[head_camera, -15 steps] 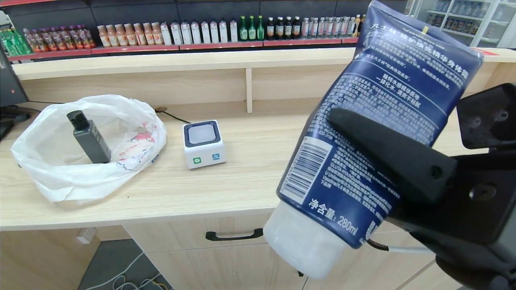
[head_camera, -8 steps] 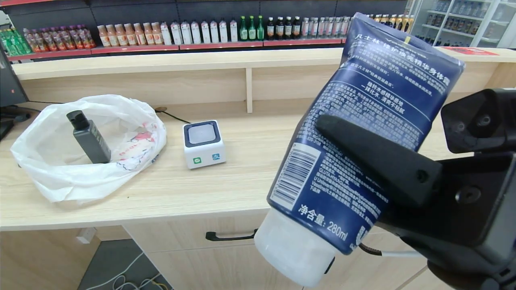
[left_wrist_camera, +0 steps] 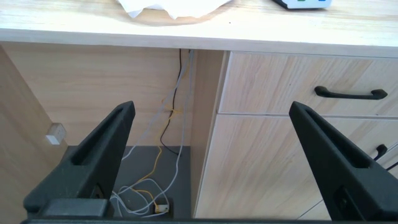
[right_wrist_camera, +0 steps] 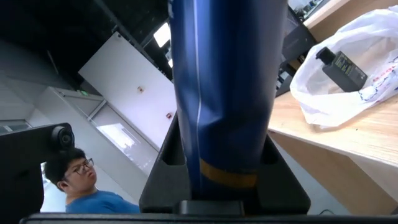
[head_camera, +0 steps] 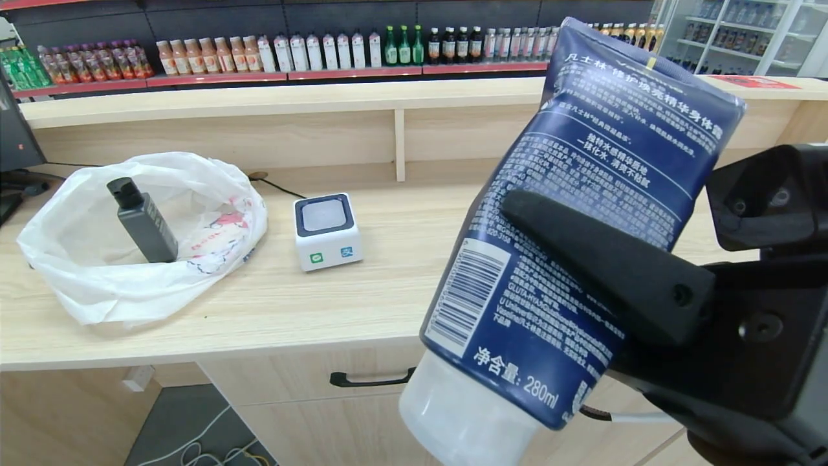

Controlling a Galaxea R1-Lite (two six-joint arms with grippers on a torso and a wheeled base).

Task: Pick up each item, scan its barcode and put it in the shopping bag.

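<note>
Right claw (head_camera: 530, 210) is clamped hard across the blue tube (head_camera: 621, 116), one black finger lying right over the printed back, and it's all but still now. Over the last second the tube has slid slightly toward the robot's left and dipped, and its white cap (head_camera: 453, 421) has dropped to the bottom edge of the head view. The barcode (head_camera: 468, 299) has come down and left with it. It faces up at the head camera, not down at the desk (head_camera: 388, 285).

That's the catch. The scanner (head_camera: 326, 232) sits on the desk with its window up, well apart from the tube and to its left. So I read this as the carry toward the scan, not the scan itself, and the barcode will probably need turning to face that window.

Nothing else has budged. The shopping bag (head_camera: 213, 213) lies open at the left end of the desk with the dark bottle (head_camera: 143, 221) leaning inside it, so one item looks done. Left claw (left_wrist_camera: 211, 111) hangs low before the drawer fronts, fingers spread wide, holding nothing. The tube itself is up in the air, over the desk's front edge on the right.
</note>
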